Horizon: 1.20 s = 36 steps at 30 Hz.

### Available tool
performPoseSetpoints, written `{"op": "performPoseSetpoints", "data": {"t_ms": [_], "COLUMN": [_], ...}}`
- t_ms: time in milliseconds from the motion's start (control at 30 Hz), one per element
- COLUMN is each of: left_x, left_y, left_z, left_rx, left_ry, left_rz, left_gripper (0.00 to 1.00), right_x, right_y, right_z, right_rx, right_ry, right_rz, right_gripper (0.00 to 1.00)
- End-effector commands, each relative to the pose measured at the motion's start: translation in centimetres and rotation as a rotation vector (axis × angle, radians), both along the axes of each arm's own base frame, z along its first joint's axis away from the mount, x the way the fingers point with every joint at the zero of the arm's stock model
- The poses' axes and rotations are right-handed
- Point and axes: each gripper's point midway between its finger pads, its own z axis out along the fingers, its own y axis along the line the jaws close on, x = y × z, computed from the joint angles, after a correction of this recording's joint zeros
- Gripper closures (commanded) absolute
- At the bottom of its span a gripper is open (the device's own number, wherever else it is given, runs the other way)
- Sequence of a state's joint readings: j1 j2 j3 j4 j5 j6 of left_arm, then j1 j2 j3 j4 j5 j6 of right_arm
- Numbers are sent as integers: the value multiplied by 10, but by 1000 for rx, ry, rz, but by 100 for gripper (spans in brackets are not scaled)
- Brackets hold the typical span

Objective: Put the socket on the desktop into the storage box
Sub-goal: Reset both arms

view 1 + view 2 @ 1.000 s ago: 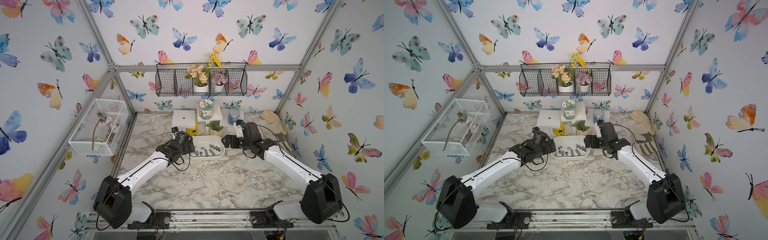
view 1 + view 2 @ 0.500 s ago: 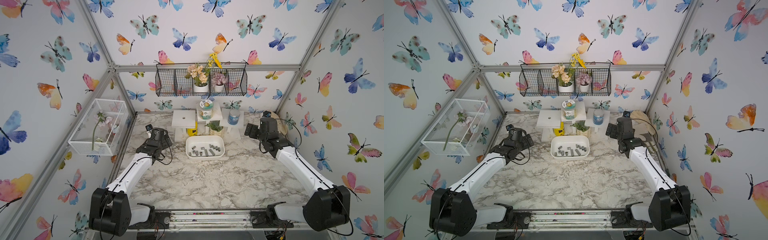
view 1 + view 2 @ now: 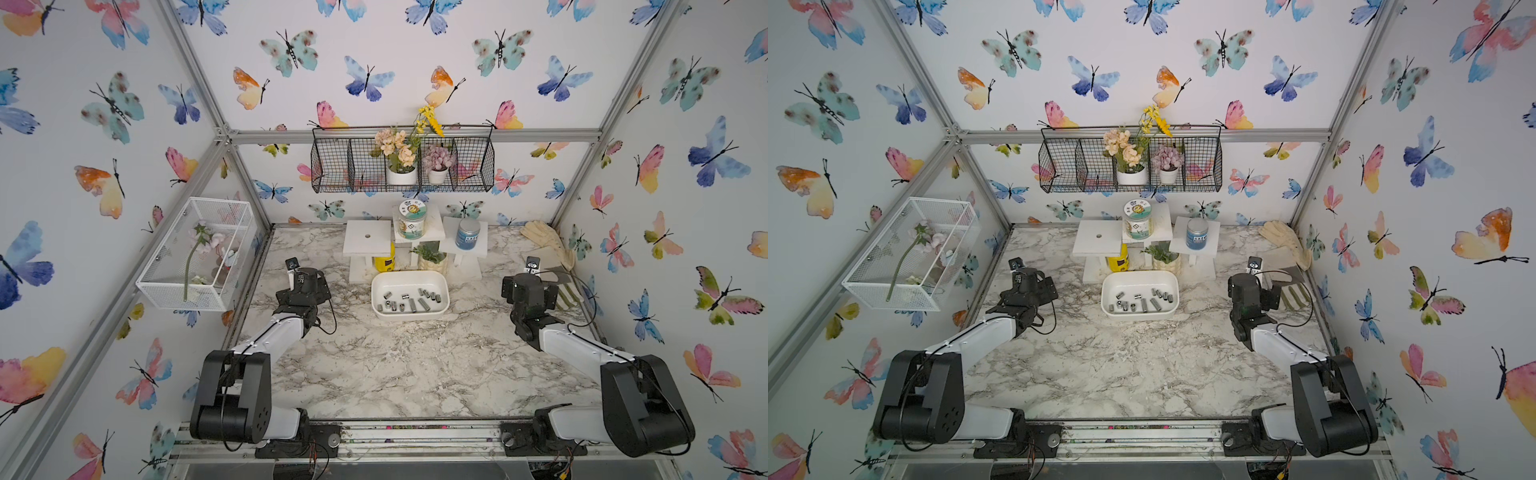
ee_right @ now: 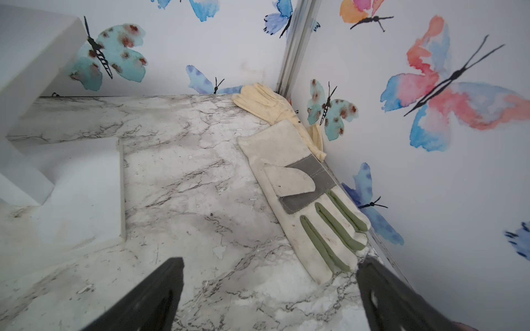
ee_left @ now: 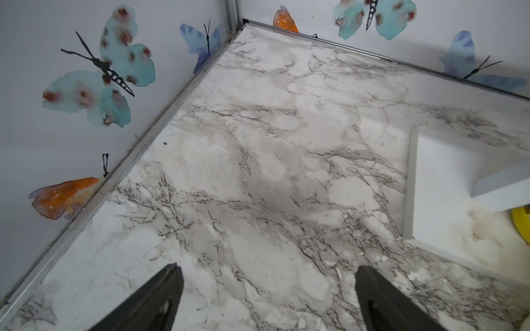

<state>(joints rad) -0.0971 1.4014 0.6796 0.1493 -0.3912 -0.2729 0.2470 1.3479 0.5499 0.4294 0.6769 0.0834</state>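
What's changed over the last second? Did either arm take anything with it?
Both arms drew back from the storage box: the left gripper swung out to its side wall, the right gripper out toward the gloves. Both are open and empty; nothing was picked up. The box and the sockets in it stayed put.

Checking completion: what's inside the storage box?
About ten small metal sockets lie loose on the storage box floor; nothing else visible. Its near wall hides a strip of floor.

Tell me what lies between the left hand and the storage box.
Nothing: in both top views, only bare marble desktop separates the open left hand from the storage box.
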Motion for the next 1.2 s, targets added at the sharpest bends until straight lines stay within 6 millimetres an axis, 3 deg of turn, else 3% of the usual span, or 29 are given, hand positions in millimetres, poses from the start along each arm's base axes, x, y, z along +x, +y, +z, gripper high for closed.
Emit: {"op": "performPoseSetpoints", "data": {"t_ms": [0, 200, 400, 500, 633, 700, 767, 833, 933, 1000, 1167], "left_x": [0, -15, -18, -24, -28, -29, -29, -29, -29, -28, -27], "left_y": [14, 10, -2, -17, -18, -18, -18, -18, -18, -18, -19], "left_z": [13, 8, 11, 10, 4, 4, 4, 3, 4, 4, 2], "left_rx": [57, 49, 84, 89, 91, 93, 95, 92, 91, 91, 88], "left_ry": [-137, -250, -314, -420, -395, -394, -399, -391, -393, -392, -384], "left_rz": [6, -46, -135, -242, -246, -244, -244, -245, -245, -247, -250], "left_gripper": [2, 3, 5, 1, 1, 1, 1, 1, 1, 1, 1], "right_x": [-6, -16, -12, -7, -8, -5, -1, -3, -2, -3, -2], "right_y": [-8, -2, 18, 22, 23, 20, 21, 21, 20, 20, 18], "right_z": [9, -9, -22, -21, -38, -30, -45, -34, -44, -35, -40], "right_rx": [-9, 6, 50, 30, 113, 98, 146, 114, 142, 116, 119], "right_ry": [-115, -170, -220, -255, -198, -283, -167, -255, -179, -245, -208], "right_rz": [-22, 46, 173, 201, 286, 308, 299, 317, 302, 313, 296], "right_gripper": [0, 0, 1, 0, 0, 1, 1, 1, 2, 2, 2]}}
